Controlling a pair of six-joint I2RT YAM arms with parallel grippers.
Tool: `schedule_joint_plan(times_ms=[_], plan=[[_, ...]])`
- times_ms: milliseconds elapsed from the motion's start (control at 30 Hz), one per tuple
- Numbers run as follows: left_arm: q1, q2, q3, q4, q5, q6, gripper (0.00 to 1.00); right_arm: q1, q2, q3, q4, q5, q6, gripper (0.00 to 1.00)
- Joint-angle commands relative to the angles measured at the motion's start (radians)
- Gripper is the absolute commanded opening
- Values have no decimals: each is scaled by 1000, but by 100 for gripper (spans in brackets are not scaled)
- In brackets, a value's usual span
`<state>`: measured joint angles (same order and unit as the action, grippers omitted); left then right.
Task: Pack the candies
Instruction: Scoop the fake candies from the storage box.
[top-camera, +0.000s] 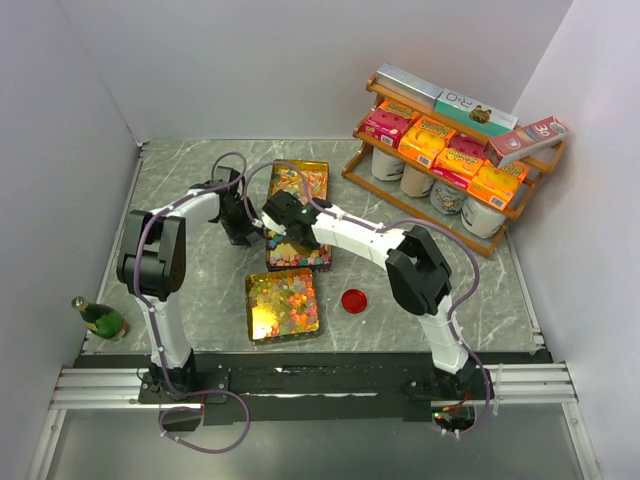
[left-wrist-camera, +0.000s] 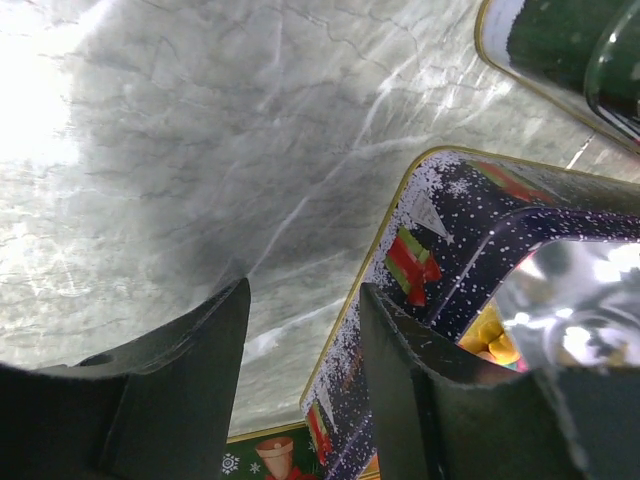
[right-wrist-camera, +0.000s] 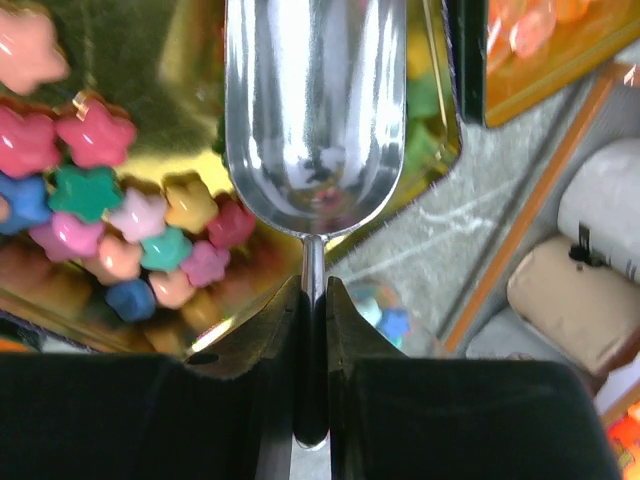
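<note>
Star-shaped candies (right-wrist-camera: 90, 190) in pink, green, blue and orange lie in a gold tin (right-wrist-camera: 140, 70). My right gripper (right-wrist-camera: 312, 300) is shut on the thin handle of a metal scoop (right-wrist-camera: 315, 110), whose empty bowl hangs over that tin. In the top view the right gripper (top-camera: 277, 222) is over the middle tin (top-camera: 298, 256). A near tin (top-camera: 283, 303) and a far tin (top-camera: 297, 182) also hold candies. My left gripper (top-camera: 245, 236) is at the middle tin's left side. It is open (left-wrist-camera: 305, 310), and the tin's blue patterned wall (left-wrist-camera: 420, 250) runs by its right finger.
A red round lid (top-camera: 353, 300) lies right of the near tin. A wooden shelf (top-camera: 450, 150) with boxes and jars stands at the back right. A green bottle (top-camera: 100, 318) stands at the near left. A few blurred candies (right-wrist-camera: 390, 315) show beside the tin.
</note>
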<state>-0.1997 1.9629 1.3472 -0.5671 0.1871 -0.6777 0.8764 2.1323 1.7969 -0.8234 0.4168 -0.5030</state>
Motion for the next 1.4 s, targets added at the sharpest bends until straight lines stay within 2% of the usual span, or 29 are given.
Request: schedule_joint_plan(times_ms=[0, 200, 433, 600, 800, 967, 1200, 1367], plan=[[-12, 33, 32, -10, 14, -14, 53, 15, -55, -80, 24, -136, -48, 0], [-17, 44, 47, -14, 12, -13, 53, 1, -43, -79, -42, -301, 1, 0], [-26, 39, 30, -4, 23, -8, 52, -39, 6, -18, -62, -337, 109, 0], [-38, 37, 18, 1, 28, -10, 51, -88, 92, 129, -151, -412, 227, 0], [-43, 39, 13, 4, 34, -14, 50, -139, 175, 301, -272, -575, 337, 0], [-44, 40, 15, 4, 35, -16, 49, -162, 186, 323, -321, -682, 376, 0], [-46, 40, 10, 9, 34, -16, 49, -180, 147, 260, -352, -679, 373, 0], [-58, 44, 3, 10, 38, -14, 48, -180, 215, 335, -323, -642, 414, 0]])
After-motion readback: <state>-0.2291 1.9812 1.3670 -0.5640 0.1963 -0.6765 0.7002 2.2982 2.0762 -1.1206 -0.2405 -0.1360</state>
